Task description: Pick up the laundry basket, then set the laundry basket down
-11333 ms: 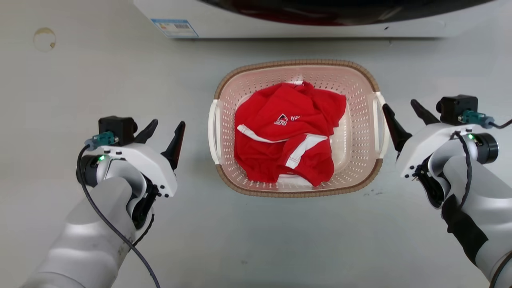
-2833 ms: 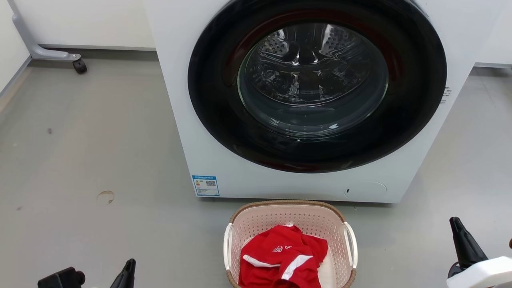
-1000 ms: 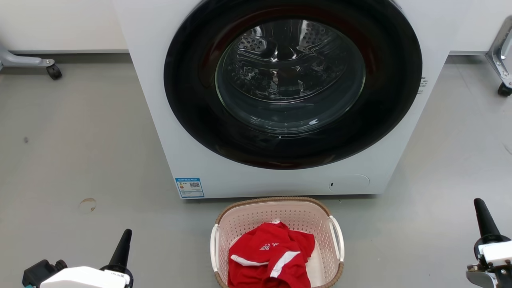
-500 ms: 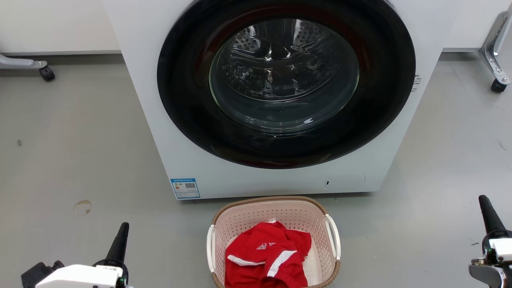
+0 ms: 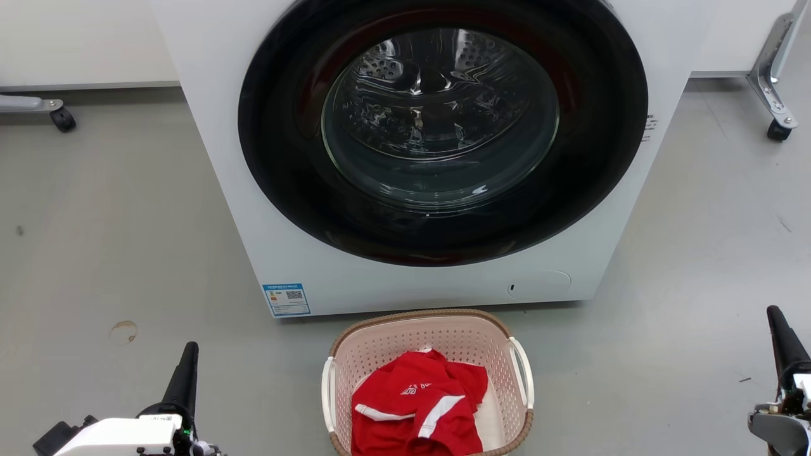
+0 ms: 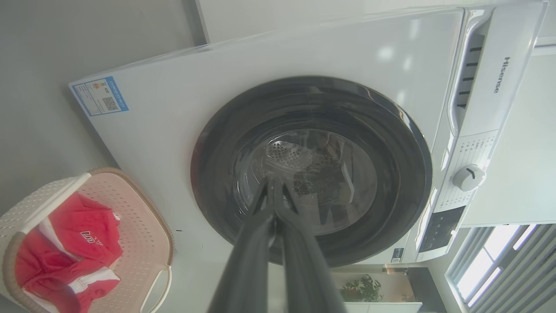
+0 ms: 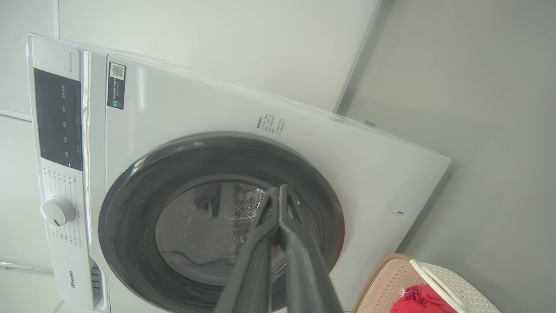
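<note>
The laundry basket [image 5: 431,334], pale pink with a brown rim and white side handles, stands on the grey floor just in front of the washing machine, with red clothing [image 5: 415,411] inside. It also appears at the lower left in the left wrist view as the basket [image 6: 147,230] and at the lower right in the right wrist view as the basket [image 7: 386,278]. My left gripper [image 5: 187,354] is shut and empty, well left of the basket. My right gripper [image 5: 776,320] is shut and empty, far to its right. Both wrist views show closed fingers, the left gripper [image 6: 273,184] and the right gripper [image 7: 278,191], pointing at the machine door.
A white front-loading washing machine [image 5: 279,240] with a dark round door [image 5: 443,126] stands directly behind the basket. Wheeled metal stand legs sit at the far left [image 5: 60,117] and far right [image 5: 776,126]. Open grey floor lies on both sides of the basket.
The head view has shifted, so the machine and basket sit slightly further left in it. Both grippers stay shut and apart from the basket.
</note>
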`<state>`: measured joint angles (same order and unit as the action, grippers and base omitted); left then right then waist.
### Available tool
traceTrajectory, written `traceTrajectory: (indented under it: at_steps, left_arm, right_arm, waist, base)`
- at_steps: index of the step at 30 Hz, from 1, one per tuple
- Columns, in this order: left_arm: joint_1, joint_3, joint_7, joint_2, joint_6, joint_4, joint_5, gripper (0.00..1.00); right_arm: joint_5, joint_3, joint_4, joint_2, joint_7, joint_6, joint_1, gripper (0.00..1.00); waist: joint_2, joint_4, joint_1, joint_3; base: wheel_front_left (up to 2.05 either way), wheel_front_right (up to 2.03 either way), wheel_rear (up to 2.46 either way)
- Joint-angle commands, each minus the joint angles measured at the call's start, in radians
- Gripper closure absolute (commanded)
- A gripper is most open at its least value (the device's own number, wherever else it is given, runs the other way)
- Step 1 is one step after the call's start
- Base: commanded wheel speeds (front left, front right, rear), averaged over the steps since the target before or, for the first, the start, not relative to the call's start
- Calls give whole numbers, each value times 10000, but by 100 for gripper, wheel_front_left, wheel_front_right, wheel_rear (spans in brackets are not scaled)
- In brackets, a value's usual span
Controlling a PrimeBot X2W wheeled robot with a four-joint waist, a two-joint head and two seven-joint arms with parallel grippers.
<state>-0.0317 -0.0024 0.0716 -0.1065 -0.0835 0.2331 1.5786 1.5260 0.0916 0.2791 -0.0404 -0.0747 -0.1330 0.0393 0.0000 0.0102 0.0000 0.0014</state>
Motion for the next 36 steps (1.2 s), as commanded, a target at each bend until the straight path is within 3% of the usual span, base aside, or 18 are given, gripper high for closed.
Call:
traceTrajectory:
  at_steps: [1,8,36]
  left_arm:
    - [-592,453,60,-10,-158,-137,153,100]
    - [-733,827,152,320,-465,102,563,100]
    - [-743,930,230,394,-472,112,493,100]
  right_arm:
    - [264,-40,-326,-215,-135,21,608,100]
    - [865,154,-347,-152,-329,23,678,100]
    - [858,183,-346,-133,-354,23,682,100]
  waist:
    - [0,-14,0,3]
    - [0,-100,0,17]
    - [0,-102,0,17]
  base:
    - [0,0,0]
    - [0,0,0]
    - [0,0,0]
